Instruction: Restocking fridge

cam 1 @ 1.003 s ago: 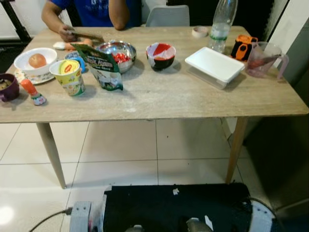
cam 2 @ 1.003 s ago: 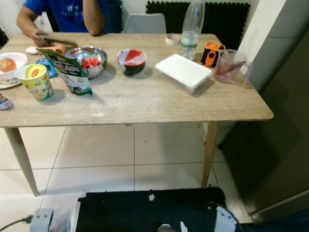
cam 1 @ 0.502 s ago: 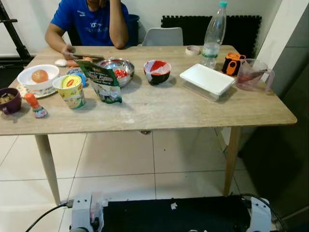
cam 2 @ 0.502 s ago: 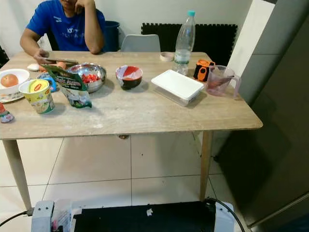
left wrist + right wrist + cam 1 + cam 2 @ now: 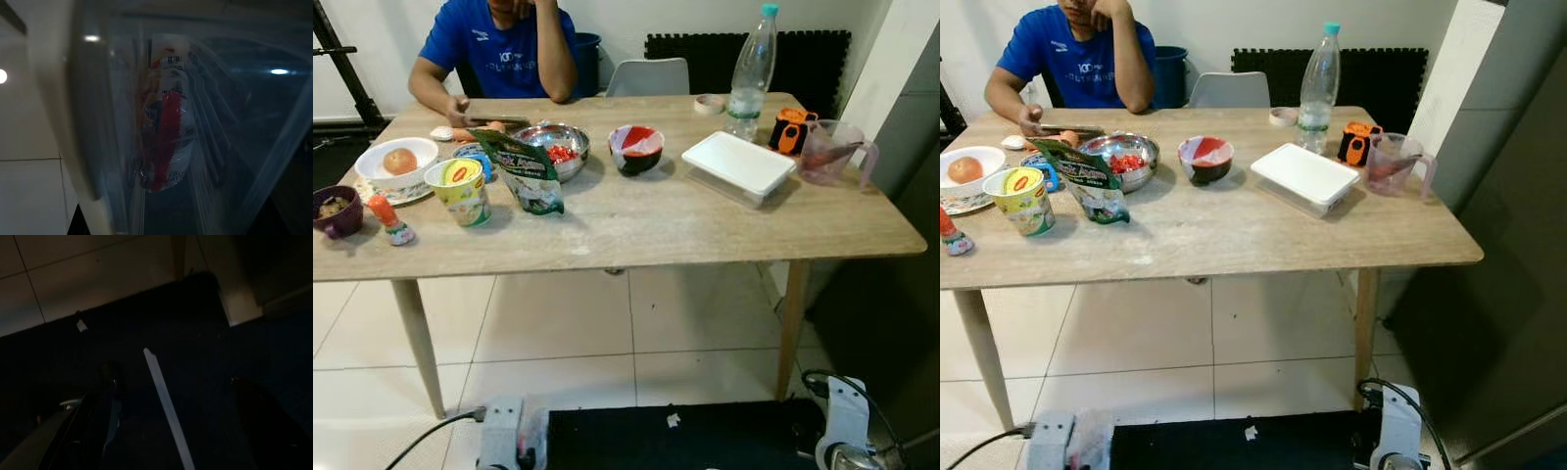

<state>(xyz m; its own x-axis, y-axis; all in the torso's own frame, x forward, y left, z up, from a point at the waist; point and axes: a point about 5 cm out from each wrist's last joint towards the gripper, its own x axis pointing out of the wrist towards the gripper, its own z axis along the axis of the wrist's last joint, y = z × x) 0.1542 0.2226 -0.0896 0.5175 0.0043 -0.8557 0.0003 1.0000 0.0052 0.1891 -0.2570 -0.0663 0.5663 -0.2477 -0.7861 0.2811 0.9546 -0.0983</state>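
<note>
groceries are waiting on the counter (image 5: 636,220); i'm judging the snack pouch (image 5: 524,171) light, crinkly, best pinched topside; pincer states i cannot tell.

A long light-wood table (image 5: 705,230) stands on a white tiled floor (image 5: 568,323). At the table's far left corner sits a person in a blue T-shirt (image 5: 499,44). Near the table's centre stands a red, white and black bowl (image 5: 636,149), with a steel bowl of red pieces (image 5: 553,149) just left of it. A green snack pouch (image 5: 524,171) leans in front of the steel bowl. Right of centre lies a white lidded rectangular container (image 5: 739,166), and behind it a clear plastic bottle (image 5: 749,64) stands upright.
</note>
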